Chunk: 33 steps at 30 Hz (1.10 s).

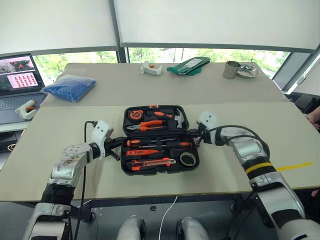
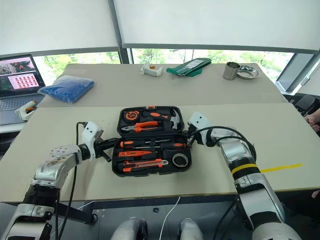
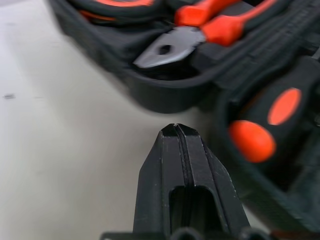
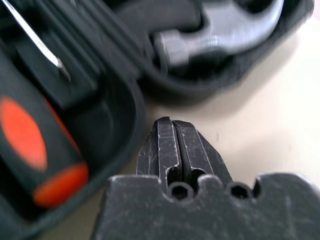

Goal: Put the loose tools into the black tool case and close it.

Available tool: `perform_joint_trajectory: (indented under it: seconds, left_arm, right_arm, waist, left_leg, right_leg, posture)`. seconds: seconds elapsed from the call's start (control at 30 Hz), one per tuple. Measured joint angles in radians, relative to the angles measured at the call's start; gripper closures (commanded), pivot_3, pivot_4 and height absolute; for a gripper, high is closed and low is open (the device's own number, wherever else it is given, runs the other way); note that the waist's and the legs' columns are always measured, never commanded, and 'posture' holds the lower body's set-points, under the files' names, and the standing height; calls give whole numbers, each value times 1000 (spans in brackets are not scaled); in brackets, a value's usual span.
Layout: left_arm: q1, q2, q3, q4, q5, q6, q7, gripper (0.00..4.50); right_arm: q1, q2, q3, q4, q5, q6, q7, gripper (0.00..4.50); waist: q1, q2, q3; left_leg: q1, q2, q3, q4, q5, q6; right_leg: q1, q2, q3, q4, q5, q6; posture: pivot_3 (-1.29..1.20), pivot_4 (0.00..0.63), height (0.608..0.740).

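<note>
Beige counter [image 1: 60,165] under bright windows; far left a laptop [image 1: 17,80], then a blue cloth bundle [image 1: 70,87], and at the far right a steel cup [image 1: 231,70]. The left gripper [image 1: 114,145], fingers pressed together, sits just beside the case's left end. The black tool case [image 1: 160,142] lies open mid-counter, long axis left-right, screwdrivers [image 1: 157,142] and utility knife [image 1: 150,163] lying lengthwise inside. The right gripper [image 1: 199,137], fingers together, sits at its right end.
</note>
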Motion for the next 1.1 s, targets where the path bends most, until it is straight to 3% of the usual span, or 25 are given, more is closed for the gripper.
perform_joint_trajectory:
  seconds: [0.17,0.37,0.6,0.8,0.83,0.93,1.1]
  left_arm:
    - [-27,-50,-16,60,41,-85,-25,4500]
    - [-24,-65,-62,50,57,-105,-117,4500]
    - [-8,-115,-94,15,101,-132,-108,4500]
    - [-2,-119,-86,3,106,-116,-95,4500]
    - [0,-111,-82,-19,101,-85,-95,4243]
    - [4,-84,-78,-72,82,1,-105,3434]
    - [25,61,-28,-172,16,166,-160,1446]
  right_arm:
    - [25,-26,-29,-13,1,-17,37,4425]
    - [169,-95,-84,-228,17,75,66,4425]
    - [342,-160,-158,-480,59,247,66,4425]
    - [384,-154,-178,-530,72,286,22,4425]
    - [383,-154,-183,-532,79,299,13,4473]
    - [383,-182,-200,-569,122,387,26,3691]
    - [342,-266,-286,-674,245,702,32,1938]
  waist:
    - [16,0,0]
    - [23,0,0]
    - [29,0,0]
    - [29,0,0]
    - [29,0,0]
    - [27,0,0]
    - [16,-1,0]
  left_leg:
    - [0,-1,0,0,0,0]
    - [0,-2,-1,0,-1,2]
    - [0,-2,-4,0,-1,2]
    - [1,-2,-7,1,-1,2]
    - [1,-2,-7,1,-1,2]
    - [1,-2,-8,1,-1,2]
    - [1,0,-8,1,-1,2]
  right_leg:
    - [1,-1,-1,0,0,0]
    - [2,-2,-1,-1,-1,1]
    - [3,-3,-1,-1,-1,2]
    - [3,-3,-1,-1,-4,7]
    - [3,-3,-1,-1,-4,7]
    - [2,-3,-1,-1,-4,7]
    - [2,-2,-1,0,-4,5]
  posture:
    - [0,150,740]
    - [0,150,740]
    - [0,150,740]
    - [0,150,740]
    - [0,150,740]
    - [0,150,740]
    - [0,150,740]
